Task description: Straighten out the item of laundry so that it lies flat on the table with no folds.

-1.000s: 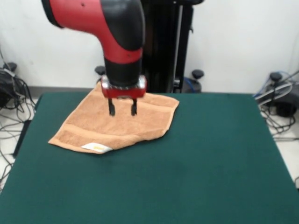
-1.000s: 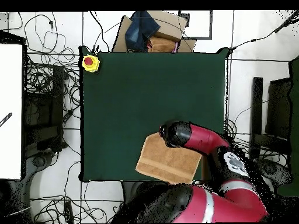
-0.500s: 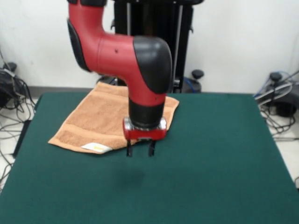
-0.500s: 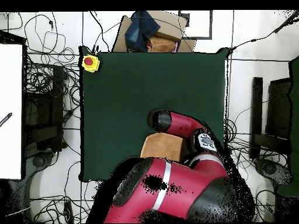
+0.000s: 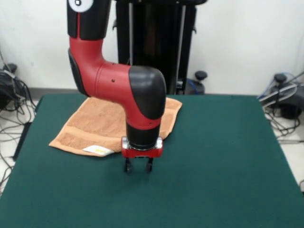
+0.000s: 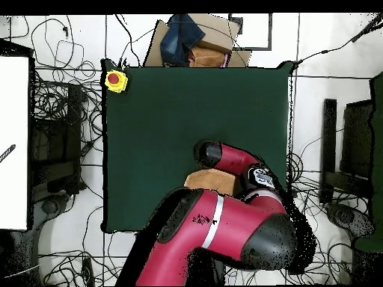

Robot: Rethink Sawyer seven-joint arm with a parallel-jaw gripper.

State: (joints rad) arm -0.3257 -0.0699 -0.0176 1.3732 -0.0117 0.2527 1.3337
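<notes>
The peach-orange towel [image 5: 95, 124] lies skewed on the far left part of the green table [image 5: 218, 166]. Its white label [image 5: 98, 150] shows at the near edge, and the arm hides its right part. My gripper [image 5: 137, 166] is open and empty. It points down, just above the bare table, close in front of the towel's near edge. In the overhead view only a small patch of the towel [image 6: 213, 179] shows beside the arm, and the wrist [image 6: 209, 154] hides the gripper's tips.
A yellow box with a red button [image 6: 115, 80] sits at one table corner. A cardboard box with dark cloth [image 6: 191, 41] stands beyond the table's near edge. Cables cover the floor [image 6: 67, 149] around the table. The black pedestal [image 5: 156, 42] stands behind the towel.
The gripper moved from above the towel towards the camera, past the towel's near edge, then dropped closer to the table. The towel has not moved.
</notes>
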